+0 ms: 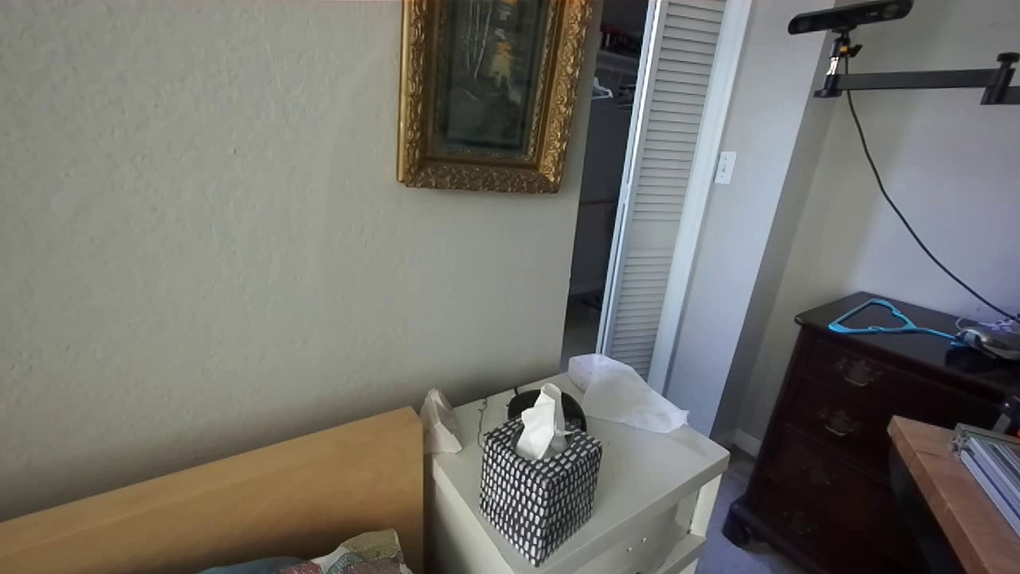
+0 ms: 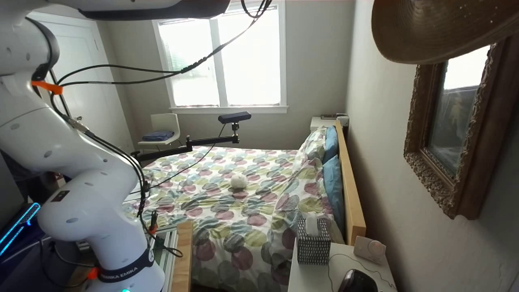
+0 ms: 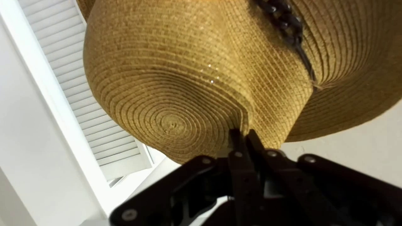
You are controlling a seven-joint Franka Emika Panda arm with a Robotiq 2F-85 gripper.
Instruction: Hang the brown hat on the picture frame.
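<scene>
- Looks like the hanging step, with the brown straw hat [image 3: 176,94] up near the gilded picture frame [image 1: 478,177]. Not hung yet, going by the grip.
- Grips the crown along a crease in the wrist view, so call the Robotiq gripper [image 3: 244,134] clenched on the hat by its fingertips [image 3: 236,139].
- Find the hat [image 2: 438,30] high in an exterior view, covering an upper part of the frame from that angle. Can't tell touching from just in front.
- Can't make out the frame's top edge in either exterior view (super annoying, being exactly the bit to hook onto).
- Next up, judging from here: keep the hollow side, facing away from the gripper, lined up with a top corner of the frame, and slip it over.
- Then ease down until seated, with the weight on the wood, before releasing and backing straight off.
- Might slip off after a sloppy release, probably landing on the white nightstand [image 1: 645,458] or the checked tissue box [image 1: 542,486]. Worth a quick pause to check first.
</scene>
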